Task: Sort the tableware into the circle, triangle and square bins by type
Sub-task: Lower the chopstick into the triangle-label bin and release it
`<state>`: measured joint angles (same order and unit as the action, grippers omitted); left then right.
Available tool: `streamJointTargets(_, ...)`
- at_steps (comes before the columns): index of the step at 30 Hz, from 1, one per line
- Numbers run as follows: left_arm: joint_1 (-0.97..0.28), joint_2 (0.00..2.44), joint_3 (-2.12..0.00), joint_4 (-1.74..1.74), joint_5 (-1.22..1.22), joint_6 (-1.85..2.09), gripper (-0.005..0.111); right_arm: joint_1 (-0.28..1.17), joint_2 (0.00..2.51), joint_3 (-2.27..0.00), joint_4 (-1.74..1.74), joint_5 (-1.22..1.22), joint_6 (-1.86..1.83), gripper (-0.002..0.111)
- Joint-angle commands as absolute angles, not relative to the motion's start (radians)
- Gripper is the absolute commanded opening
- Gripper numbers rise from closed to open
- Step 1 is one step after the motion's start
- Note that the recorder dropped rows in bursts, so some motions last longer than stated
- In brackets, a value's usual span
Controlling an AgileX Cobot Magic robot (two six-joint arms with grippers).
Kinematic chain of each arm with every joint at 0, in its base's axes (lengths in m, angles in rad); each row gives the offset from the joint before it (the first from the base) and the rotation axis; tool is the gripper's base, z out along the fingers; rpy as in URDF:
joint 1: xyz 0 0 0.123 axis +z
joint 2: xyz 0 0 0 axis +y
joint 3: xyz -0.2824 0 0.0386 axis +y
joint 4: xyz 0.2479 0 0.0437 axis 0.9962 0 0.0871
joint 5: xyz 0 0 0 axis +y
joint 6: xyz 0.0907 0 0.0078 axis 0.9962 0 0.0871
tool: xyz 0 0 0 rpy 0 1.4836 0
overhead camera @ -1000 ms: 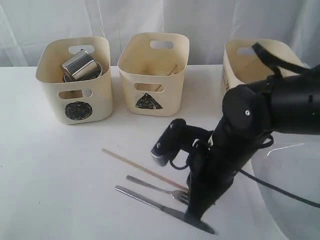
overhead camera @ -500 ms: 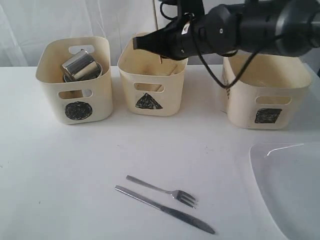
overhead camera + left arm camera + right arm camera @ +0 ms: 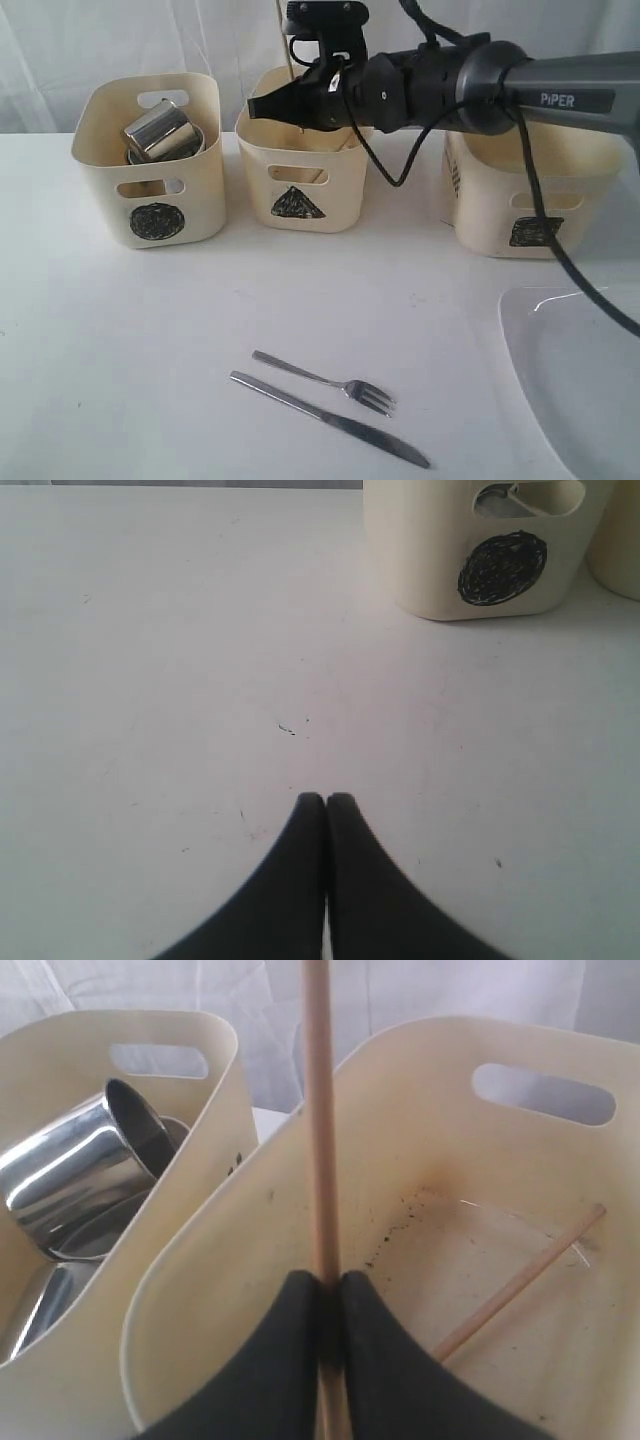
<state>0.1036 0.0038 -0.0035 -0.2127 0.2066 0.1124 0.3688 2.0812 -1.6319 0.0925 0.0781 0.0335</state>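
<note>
My right gripper (image 3: 264,105) (image 3: 327,1278) is shut on a wooden chopstick (image 3: 283,40) (image 3: 318,1110), held upright over the near-left rim of the triangle bin (image 3: 308,150) (image 3: 420,1140). A second chopstick (image 3: 520,1280) lies inside that bin. Shiny steel mugs (image 3: 160,130) (image 3: 70,1175) sit in the circle bin (image 3: 150,190) (image 3: 490,550). On the table in front lie a steel fork (image 3: 325,380) and a knife (image 3: 330,420). The square bin (image 3: 520,190) stands at the right. My left gripper (image 3: 326,798) is shut and empty, well above bare table short of the circle bin; the exterior view does not show it.
A large white plate (image 3: 580,380) fills the front right corner of the table. The right arm stretches across above the square bin and the triangle bin. A white curtain hangs behind the bins.
The right gripper picked the chopstick off the table beside the fork, carried it up to the triangle bin, and has since shifted a little left. Fork and knife have not moved.
</note>
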Motion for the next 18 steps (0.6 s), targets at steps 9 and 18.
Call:
streamJointTargets(9, 0.097, 0.000, 0.000, -0.215, 0.205, 0.111, 0.000, 0.337, 2.070, -1.641, 0.084, 0.105, 0.022, 0.029)
streamJointTargets(18, 0.097, 0.000, 0.000, -0.215, 0.205, 0.111, 0.000, 0.337, 1.933, -1.643, 0.000, 0.486, 0.017, 0.029)
